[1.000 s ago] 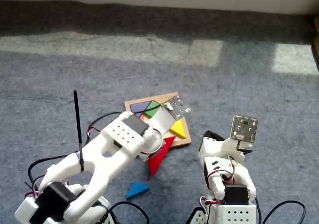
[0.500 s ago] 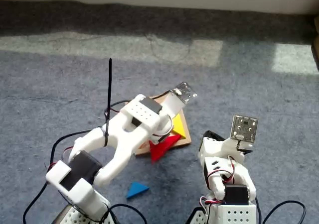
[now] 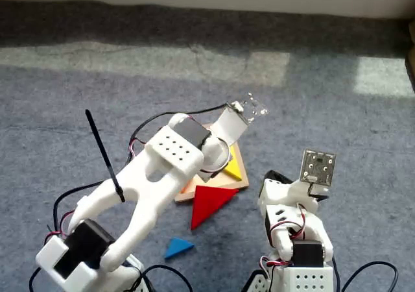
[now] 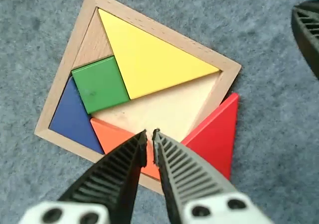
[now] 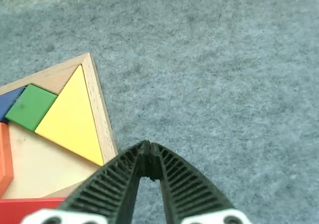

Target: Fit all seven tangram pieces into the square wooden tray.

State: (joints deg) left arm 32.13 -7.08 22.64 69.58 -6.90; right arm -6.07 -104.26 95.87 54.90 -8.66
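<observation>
Grey carpet (image 3: 78, 97). Wooden tray (image 4: 164, 29) beneath left gripper (image 4: 150, 133), tips together, empty. Yellow triangle (image 4: 149, 59), green square (image 4: 99, 83) seated beyond tips; bare gap between. Red triangle (image 4: 214, 134) just beside tips, straddling rim, possibly tilted. Right gripper (image 5: 149, 147) closed, empty, tray corner beside it. Advised: lift Red triangle clear of rim, lay short edge against Yellow triangle.

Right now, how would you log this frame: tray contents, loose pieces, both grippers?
Wooden tray: holds yellow triangle, green square, blue piece, orange piece; bare wood shows.
Red triangle: at the tray's edge, not seated.
Small blue triangle: on the carpet, apart from the tray.
Left gripper: shut, empty, above the orange piece.
Right gripper: shut, empty, over carpet beside the tray.
</observation>
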